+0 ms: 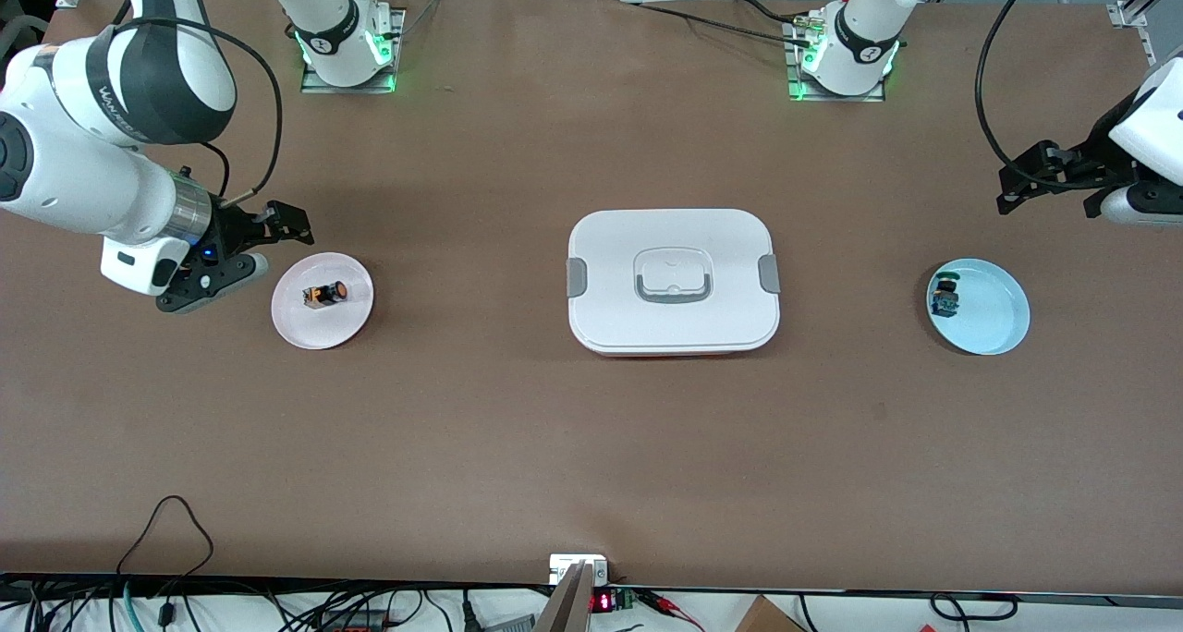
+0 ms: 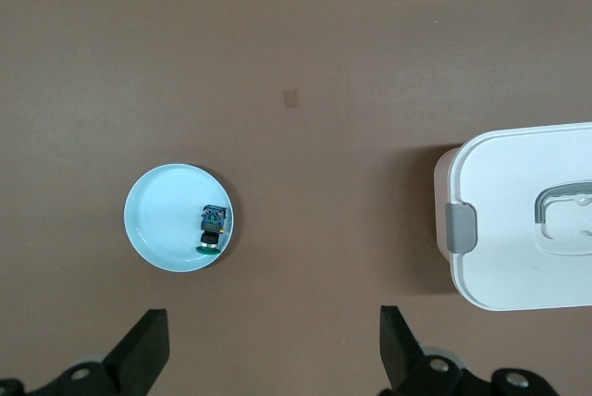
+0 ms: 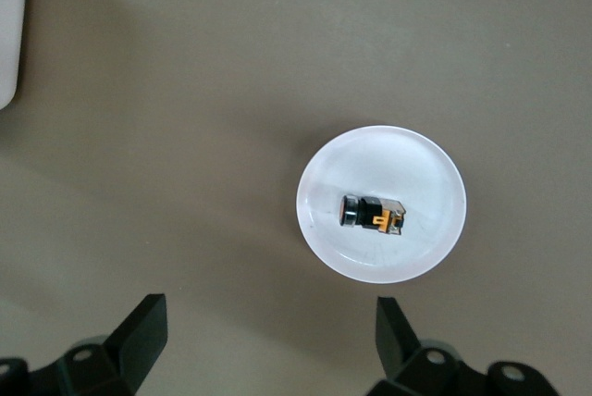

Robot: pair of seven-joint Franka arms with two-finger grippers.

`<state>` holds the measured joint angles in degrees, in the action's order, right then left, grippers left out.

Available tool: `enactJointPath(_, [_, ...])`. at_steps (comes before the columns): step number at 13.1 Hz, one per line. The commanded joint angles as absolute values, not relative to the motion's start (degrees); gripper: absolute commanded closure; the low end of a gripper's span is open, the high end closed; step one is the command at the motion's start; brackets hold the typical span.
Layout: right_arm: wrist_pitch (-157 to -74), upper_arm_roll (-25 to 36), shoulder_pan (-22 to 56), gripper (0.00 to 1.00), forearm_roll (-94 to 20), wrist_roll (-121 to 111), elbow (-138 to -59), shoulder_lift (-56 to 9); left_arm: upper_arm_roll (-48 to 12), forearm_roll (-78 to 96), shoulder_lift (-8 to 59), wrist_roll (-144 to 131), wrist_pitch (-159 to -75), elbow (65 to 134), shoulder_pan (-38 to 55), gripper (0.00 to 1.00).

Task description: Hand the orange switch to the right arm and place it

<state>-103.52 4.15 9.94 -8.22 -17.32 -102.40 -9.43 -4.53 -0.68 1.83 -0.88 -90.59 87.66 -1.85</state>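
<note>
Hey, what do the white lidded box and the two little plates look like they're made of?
White lidded box: likely molded plastic, matte, with rounded corners and grey clips.
Pink plate under the orange switch: smooth, slightly glossy, plastic or ceramic; unclear which.
Light blue plate: same smooth look, with a soft sheen.

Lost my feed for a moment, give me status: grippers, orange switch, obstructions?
Left gripper open, over bare table by blue plate. Right gripper open, beside pink plate. Orange switch lying on pink plate, untouched. White lidded box sits mid-table between plates.
</note>
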Motion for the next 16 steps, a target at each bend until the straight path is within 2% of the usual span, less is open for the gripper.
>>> enactJointPath(1, [-106.6,8.0,10.0,0.00,-8.9,-15.7,-102.0,-9.3,-4.7,-1.6,2.6,-1.1,-90.2,86.0,-2.0,0.00])
enactJointPath(5, [-105.6,8.6,8.4,0.00,-8.4,-6.5,-101.7,-9.1,-4.7,-1.6,2.6,-1.1,-90.2,86.0,-2.0,0.00])
enactJointPath(7, [-103.2,9.3,7.6,0.00,-7.6,-3.8,-99.1,-8.9,-4.7,-1.6,2.7,-1.1,-90.2,86.0,-2.0,0.00])
enactJointPath(12, [-85.5,8.5,7.2,0.00,-2.2,3.6,-83.0,-10.4,-4.7,-1.5,2.7,-1.1,-90.2,86.0,-2.1,0.00])
enactJointPath(16, [-83.2,7.6,5.3,0.00,-1.8,5.6,-85.3,-9.1,-4.7,-1.5,2.7,-1.1,-90.2,86.0,-2.1,0.00])
